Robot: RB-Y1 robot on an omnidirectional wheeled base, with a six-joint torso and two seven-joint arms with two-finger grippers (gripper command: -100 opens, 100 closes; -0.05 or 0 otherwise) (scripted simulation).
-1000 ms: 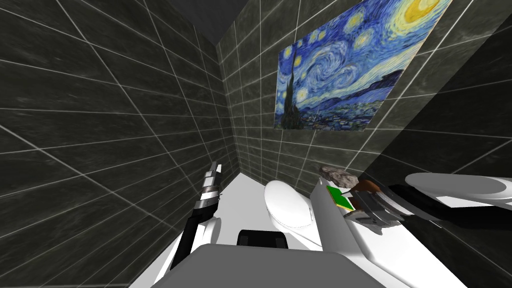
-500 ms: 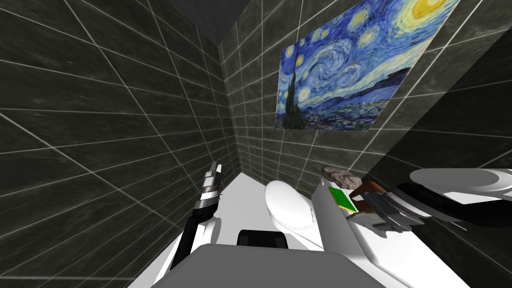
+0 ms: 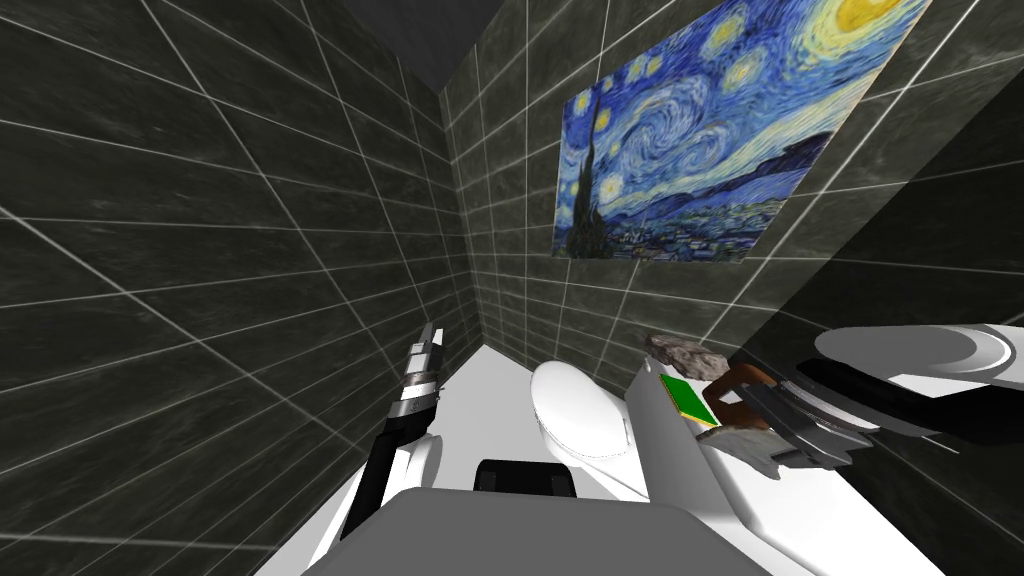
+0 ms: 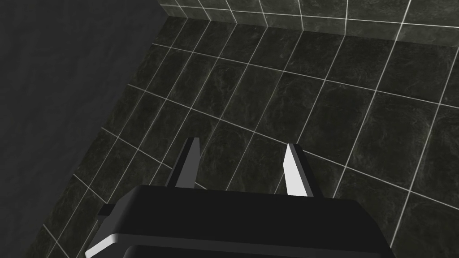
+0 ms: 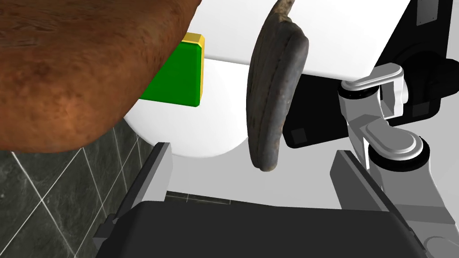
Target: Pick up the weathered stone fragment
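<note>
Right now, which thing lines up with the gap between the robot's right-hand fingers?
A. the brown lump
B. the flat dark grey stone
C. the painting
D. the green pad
B: in the right wrist view the flat dark grey stone sits in line with the gap of the open right gripper; the green pad and brown lump lie off beside one finger.

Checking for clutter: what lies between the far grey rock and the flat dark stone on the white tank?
In the head view, a green block and a brown rock.
</note>
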